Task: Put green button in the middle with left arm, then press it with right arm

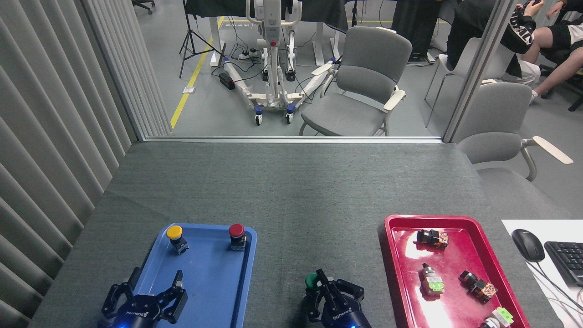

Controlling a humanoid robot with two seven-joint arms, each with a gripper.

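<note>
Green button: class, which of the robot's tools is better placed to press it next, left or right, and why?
Right. The right tool sits over the green button on the bare cover between the trays. The left tool hangs open over the blue tray, well away from the button.
</note>
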